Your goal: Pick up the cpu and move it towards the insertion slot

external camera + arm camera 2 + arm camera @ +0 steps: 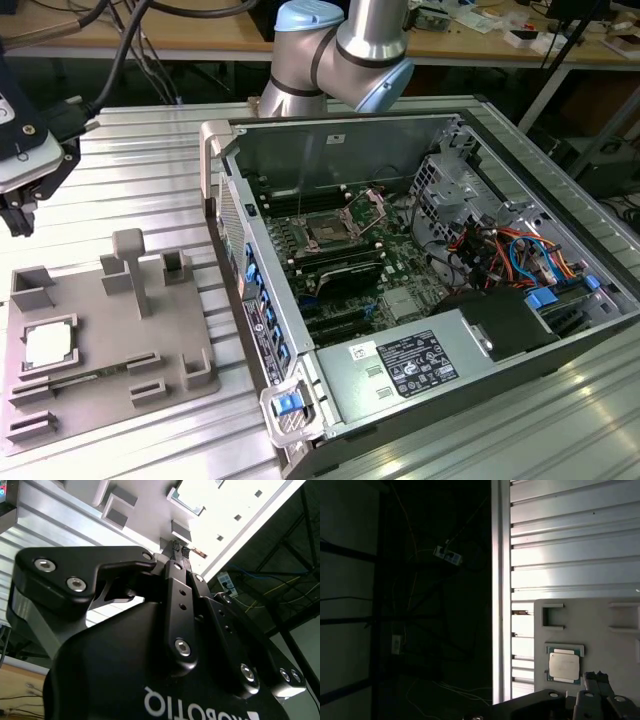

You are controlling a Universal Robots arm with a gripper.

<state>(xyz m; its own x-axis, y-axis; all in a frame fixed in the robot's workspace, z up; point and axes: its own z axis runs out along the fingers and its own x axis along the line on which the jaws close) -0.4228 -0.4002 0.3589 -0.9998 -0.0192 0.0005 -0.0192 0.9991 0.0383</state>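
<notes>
The cpu (48,345) is a pale square chip lying flat in a recess of the grey tray (100,330), at the exterior view's left. In the first wrist view the cpu (564,666) lies just beside my fingertips. My gripper (18,222) hangs above the slatted table past the tray's far left corner, apart from the cpu. Its fingers (176,567) stand pressed together with nothing between them, and the gripper (596,676) points down toward the tray (590,625). The insertion slot (328,232) sits on the motherboard inside the open computer case, with its metal frame raised.
The open computer case (340,140) takes up the exterior view's right half, with cables and a power supply (420,365) inside. Raised blocks (130,262) stand on the tray between the cpu and the case. The arm's base (340,50) rises behind the case.
</notes>
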